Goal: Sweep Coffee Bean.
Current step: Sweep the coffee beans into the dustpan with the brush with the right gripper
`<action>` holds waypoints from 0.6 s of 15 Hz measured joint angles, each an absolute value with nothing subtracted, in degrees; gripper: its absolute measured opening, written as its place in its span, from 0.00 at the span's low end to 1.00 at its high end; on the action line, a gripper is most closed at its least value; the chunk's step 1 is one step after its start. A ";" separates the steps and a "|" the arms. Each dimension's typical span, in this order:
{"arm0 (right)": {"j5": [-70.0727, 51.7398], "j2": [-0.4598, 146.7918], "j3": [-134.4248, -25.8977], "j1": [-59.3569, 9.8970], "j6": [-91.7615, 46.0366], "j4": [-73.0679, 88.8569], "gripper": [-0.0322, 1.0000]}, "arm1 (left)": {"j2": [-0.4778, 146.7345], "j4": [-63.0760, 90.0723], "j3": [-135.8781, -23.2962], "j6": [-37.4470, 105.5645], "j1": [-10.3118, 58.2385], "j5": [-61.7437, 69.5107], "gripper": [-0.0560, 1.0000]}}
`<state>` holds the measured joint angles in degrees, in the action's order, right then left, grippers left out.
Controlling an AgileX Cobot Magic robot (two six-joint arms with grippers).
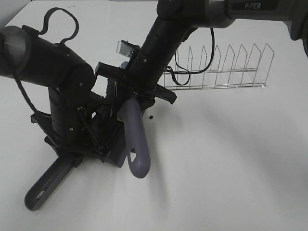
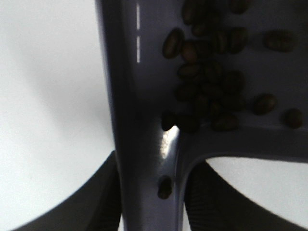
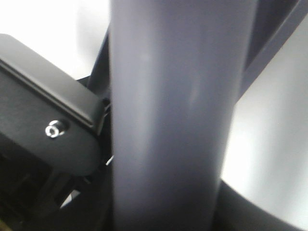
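Several dark coffee beans [image 2: 211, 82] lie piled in the grey-purple dustpan [image 2: 144, 96], one more on its handle [image 2: 164, 187]. My left gripper [image 2: 151, 214] is shut on the dustpan's handle, a dark finger [image 2: 82, 207] on each side. In the exterior view the dustpan handle [image 1: 45, 185] sticks out at the lower left under my left gripper [image 1: 79, 149]. My right gripper [image 1: 132, 91] is shut on the brush's purple handle [image 1: 135, 142], which fills the right wrist view [image 3: 168, 120]. The bristles are hidden. One stray bean [image 1: 151, 117] lies on the white table.
A clear wire dish rack [image 1: 221, 67] stands at the back right, with a black cable [image 1: 180, 72] hanging in front of it. The two arms cross closely over the dustpan at the left centre.
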<state>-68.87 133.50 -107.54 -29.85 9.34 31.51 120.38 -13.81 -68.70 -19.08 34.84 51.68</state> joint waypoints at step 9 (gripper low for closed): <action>-69.79 125.99 -106.17 -29.85 10.31 7.45 0.32 | 120.38 -13.46 -68.70 -18.91 34.84 51.34 0.37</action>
<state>-69.79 125.99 -106.17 -29.85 10.31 7.45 120.38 -13.46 -68.70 -18.91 34.84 51.34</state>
